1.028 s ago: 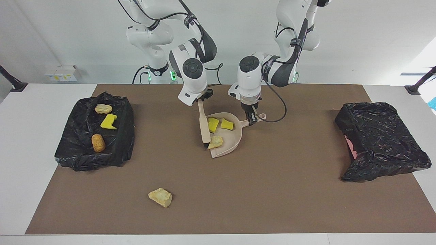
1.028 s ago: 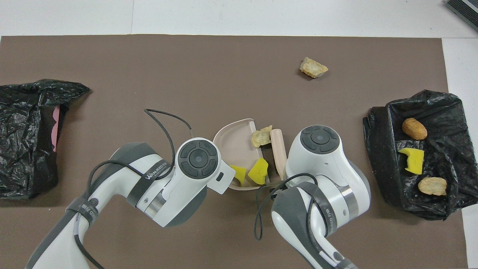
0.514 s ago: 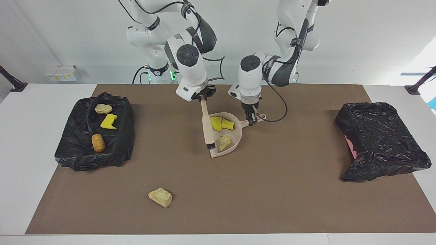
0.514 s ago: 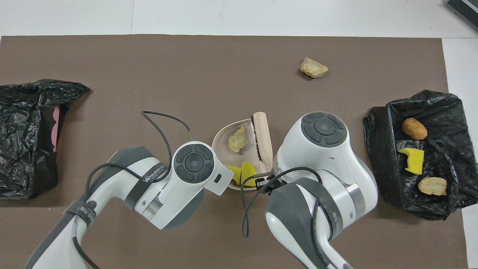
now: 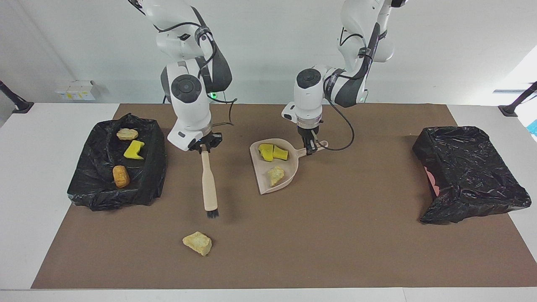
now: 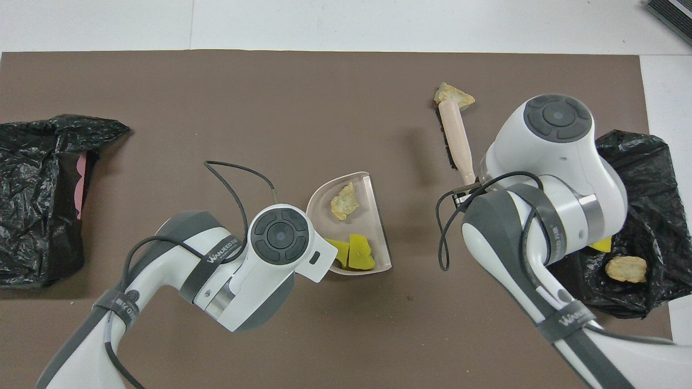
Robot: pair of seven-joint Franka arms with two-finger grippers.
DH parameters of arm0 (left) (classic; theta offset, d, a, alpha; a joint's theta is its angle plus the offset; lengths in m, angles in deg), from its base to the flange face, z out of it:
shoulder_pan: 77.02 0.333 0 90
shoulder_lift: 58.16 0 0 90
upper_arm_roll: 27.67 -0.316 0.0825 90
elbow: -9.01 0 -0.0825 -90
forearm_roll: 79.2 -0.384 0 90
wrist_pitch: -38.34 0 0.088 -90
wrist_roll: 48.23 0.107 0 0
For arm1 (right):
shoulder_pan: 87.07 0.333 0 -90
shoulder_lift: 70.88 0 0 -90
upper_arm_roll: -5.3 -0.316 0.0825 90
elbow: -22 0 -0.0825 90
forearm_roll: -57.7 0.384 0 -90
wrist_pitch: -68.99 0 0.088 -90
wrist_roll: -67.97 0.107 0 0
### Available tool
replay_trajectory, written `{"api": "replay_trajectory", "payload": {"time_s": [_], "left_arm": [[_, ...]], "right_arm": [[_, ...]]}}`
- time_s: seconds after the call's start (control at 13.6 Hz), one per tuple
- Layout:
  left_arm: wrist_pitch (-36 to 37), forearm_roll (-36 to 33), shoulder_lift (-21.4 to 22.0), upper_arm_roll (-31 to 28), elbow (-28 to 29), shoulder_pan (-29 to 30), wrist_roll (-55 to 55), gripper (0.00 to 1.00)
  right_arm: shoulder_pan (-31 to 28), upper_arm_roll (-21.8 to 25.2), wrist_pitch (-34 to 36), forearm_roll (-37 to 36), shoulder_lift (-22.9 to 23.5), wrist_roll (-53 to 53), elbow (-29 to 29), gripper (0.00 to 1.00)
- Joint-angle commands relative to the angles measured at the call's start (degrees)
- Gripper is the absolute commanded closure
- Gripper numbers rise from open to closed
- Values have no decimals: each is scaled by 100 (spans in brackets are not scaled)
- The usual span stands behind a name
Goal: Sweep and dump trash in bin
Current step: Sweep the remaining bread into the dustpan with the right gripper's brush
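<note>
My right gripper (image 5: 204, 147) is clamped on the brush (image 5: 208, 184) handle, bristles hanging well above the mat near the loose beige chunk (image 5: 197, 243). My left gripper (image 5: 311, 147) grips the dustpan (image 5: 289, 172) handle; the pan holds two yellow sponge pieces (image 5: 272, 152) and one beige chunk (image 5: 275, 175). Three scraps (yellow, beige, brown) lie in the black-lined bin (image 5: 151, 176) at my right arm's end.

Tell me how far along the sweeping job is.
Three scraps already lie in the black bin at the right arm's end. Three more sit in the dustpan, held by the left claw. The right claw holds the brush near the last loose chunk. Sweeping that and dumping remain.
</note>
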Motion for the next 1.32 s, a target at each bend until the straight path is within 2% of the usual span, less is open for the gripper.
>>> {"api": "replay_trajectory", "payload": {"time_s": [0.0,0.37,0.66,0.88,1.1,1.25], "left_arm": [[-220,-103,101,-30,225,49,-65,100],[-220,-94,101,-30,216,49,-117,100],[-220,-94,101,-30,216,40,-241,100],[-220,-103,101,-30,216,40,-293,100],[-203,-94,101,-30,216,40,-408,100],[-168,-94,101,-30,216,49,-504,100]], "right_arm": [[-249,-93,250,-647,802,-502,-1018,100],[-162,-93,356,-1745,1892,-1084,-2459,100],[75,-23,523,-1975,2578,-1093,-3252,100],[207,-22,567,-1976,2825,-1093,-3341,100],[348,-22,760,-1888,2835,-1075,-3210,100],[357,-22,944,-1573,2791,-1031,-3174,100]]}}
